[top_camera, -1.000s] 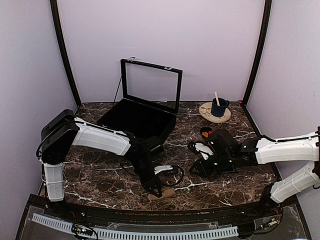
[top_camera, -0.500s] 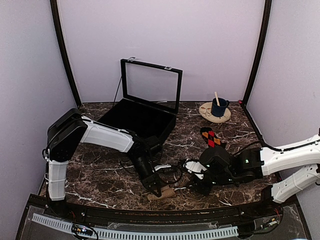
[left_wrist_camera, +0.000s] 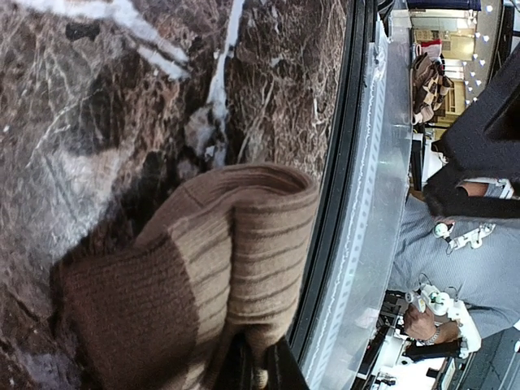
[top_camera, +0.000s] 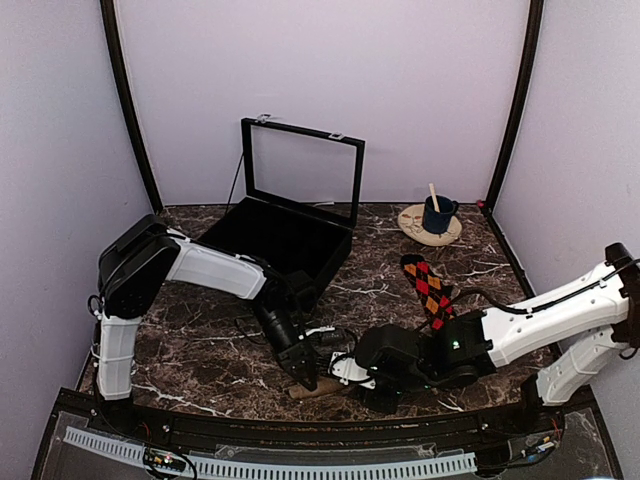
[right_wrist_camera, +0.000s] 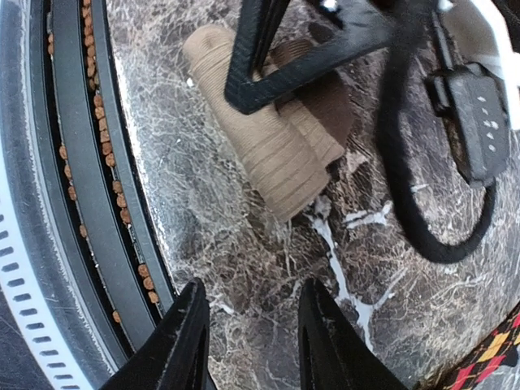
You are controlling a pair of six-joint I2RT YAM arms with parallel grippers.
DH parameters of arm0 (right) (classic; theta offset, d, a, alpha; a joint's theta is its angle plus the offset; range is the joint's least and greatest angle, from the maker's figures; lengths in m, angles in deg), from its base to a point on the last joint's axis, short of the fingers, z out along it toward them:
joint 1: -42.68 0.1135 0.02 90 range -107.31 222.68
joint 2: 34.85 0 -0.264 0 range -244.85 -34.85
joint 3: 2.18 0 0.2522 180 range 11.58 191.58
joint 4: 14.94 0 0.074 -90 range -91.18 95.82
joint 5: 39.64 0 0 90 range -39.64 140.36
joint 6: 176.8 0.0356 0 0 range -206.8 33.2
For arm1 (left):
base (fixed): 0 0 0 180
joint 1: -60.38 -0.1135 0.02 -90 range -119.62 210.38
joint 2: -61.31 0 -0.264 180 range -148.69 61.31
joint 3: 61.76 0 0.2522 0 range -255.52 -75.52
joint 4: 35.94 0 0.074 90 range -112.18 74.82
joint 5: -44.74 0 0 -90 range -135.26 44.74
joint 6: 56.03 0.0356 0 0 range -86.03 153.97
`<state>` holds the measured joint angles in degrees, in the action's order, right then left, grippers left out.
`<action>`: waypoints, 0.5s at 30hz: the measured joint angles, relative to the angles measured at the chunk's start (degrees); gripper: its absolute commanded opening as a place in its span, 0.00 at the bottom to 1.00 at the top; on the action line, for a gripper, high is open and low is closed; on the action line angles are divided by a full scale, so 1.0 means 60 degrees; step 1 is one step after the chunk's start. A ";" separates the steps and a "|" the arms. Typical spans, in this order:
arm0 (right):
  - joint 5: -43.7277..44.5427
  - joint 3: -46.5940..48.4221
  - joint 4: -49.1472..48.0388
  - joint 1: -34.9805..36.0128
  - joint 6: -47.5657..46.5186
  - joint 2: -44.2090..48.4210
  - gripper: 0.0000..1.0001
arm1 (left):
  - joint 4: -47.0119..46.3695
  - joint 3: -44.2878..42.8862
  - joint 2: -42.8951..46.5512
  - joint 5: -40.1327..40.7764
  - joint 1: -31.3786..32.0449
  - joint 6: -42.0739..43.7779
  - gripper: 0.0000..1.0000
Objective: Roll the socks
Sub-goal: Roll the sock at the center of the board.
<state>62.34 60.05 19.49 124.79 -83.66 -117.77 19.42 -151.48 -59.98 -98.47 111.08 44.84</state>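
Marble tabletop [top_camera: 200, 350] — tan ribbed sock [left_wrist_camera: 227, 268], thickly doubled — argyle sock [top_camera: 428, 288] well apart

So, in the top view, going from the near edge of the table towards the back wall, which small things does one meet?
tan sock → argyle sock → blue mug

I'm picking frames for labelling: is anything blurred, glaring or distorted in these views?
Top external: evenly lit, sharp; side poles curve, perhaps lens distortion. Left wrist: tan sock crisp, lamps beyond the table blown out. Right wrist: marble sharp, right claw a near-black silhouette.
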 measured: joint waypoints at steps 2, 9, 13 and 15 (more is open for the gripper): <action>0.0055 0.0182 -0.0011 0.0058 -0.0273 -0.0353 0.36 | 0.0062 -0.0011 -0.0036 -0.0062 -0.0033 0.0033 0.00; 0.0189 0.0721 -0.0062 0.0084 -0.1111 -0.1235 0.37 | 0.0160 -0.0076 -0.0175 -0.0277 -0.0113 0.0091 0.00; 0.0215 0.1031 -0.0244 0.0087 -0.1512 -0.1800 0.38 | 0.0215 -0.0091 -0.0211 -0.0335 -0.0131 0.0095 0.00; 0.0222 0.1144 -0.0291 0.0087 -0.1705 -0.2076 0.38 | 0.0229 -0.0102 -0.0229 -0.0372 -0.0157 0.0098 0.00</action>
<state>63.68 66.91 17.74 125.32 -93.89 -130.23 20.80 -152.09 -61.36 -100.70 110.14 45.43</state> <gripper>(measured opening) 0.374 0.058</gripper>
